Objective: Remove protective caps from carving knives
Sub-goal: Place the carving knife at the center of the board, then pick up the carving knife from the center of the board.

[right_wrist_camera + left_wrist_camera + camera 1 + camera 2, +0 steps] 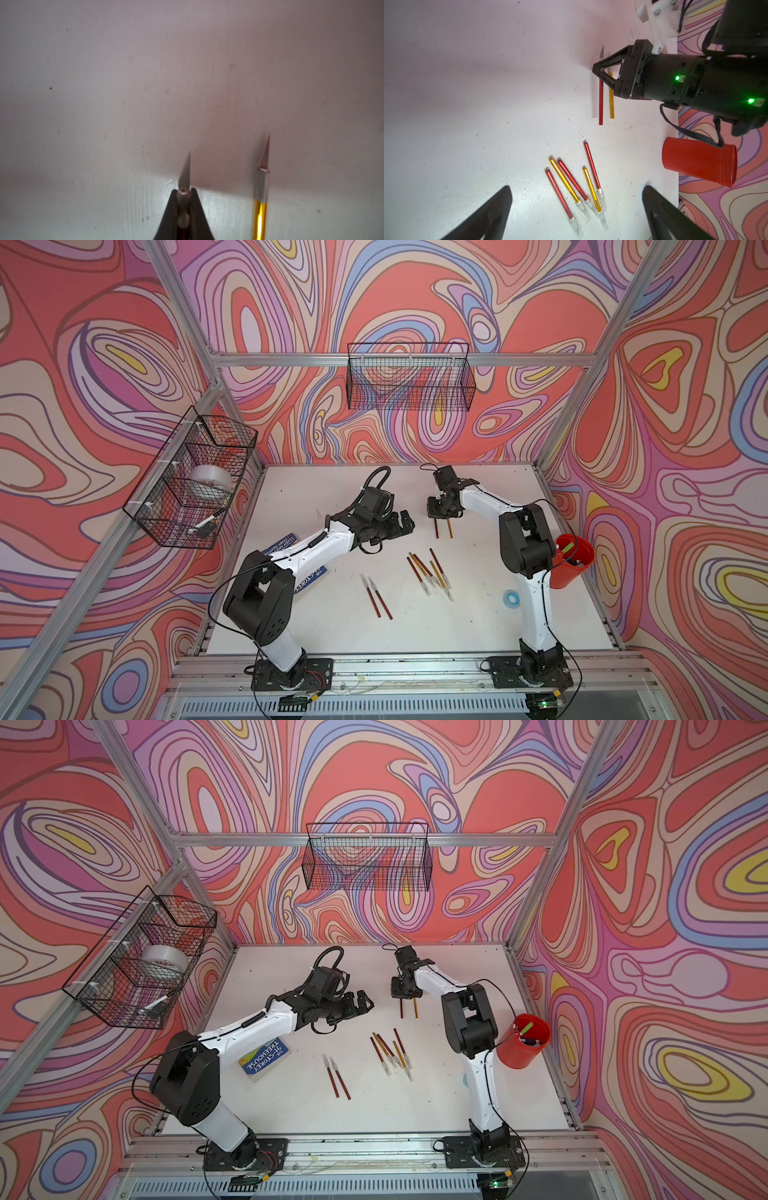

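A red carving knife, grey blade bare, is pinched in the right gripper at the far middle; a yellow carving knife, also bare, lies parallel just right of it. Nearer, five knives fan out, with two red knives to their left, all wearing translucent protective caps
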Available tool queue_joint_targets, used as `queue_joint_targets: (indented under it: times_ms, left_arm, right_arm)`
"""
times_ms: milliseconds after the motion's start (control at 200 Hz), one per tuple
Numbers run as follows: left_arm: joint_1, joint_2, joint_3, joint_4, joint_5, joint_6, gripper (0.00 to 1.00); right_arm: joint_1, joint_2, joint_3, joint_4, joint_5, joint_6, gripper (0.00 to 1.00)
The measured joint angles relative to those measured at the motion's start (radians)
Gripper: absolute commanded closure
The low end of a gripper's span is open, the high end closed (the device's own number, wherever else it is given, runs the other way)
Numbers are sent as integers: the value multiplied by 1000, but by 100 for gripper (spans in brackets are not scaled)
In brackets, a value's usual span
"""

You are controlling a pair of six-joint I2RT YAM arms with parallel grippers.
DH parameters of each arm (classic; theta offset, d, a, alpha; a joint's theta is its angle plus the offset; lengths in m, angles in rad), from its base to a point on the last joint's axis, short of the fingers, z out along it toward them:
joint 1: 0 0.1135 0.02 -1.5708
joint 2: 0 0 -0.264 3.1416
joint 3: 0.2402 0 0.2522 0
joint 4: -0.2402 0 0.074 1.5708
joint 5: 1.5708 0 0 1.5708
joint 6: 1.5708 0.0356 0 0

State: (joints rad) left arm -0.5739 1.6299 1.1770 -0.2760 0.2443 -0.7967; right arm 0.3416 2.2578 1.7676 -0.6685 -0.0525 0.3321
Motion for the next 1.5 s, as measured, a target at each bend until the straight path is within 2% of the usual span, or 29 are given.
queue_joint_targets:
  times_ms: [80,280,476,1187,1497]
  left_arm:
    - [12,-29,-17,-12,-12,7,0]
    - [26,-66,-35,-30,-32,19,0]
    - [33,-71,-41,-37,-36,24,0]
    - [38,-108,-48,-57,-39,37,0]
    - [38,-222,-68,-95,-85,45,0]
  right_arm:
    - [0,11,6,-5,19,-6,100]
    - [-1,28,34,-19,48,-10,85]
    - [-2,34,41,-17,57,-8,76]
    - [-1,26,33,-17,56,-5,75]
    - [6,-127,-66,-27,60,0,75]
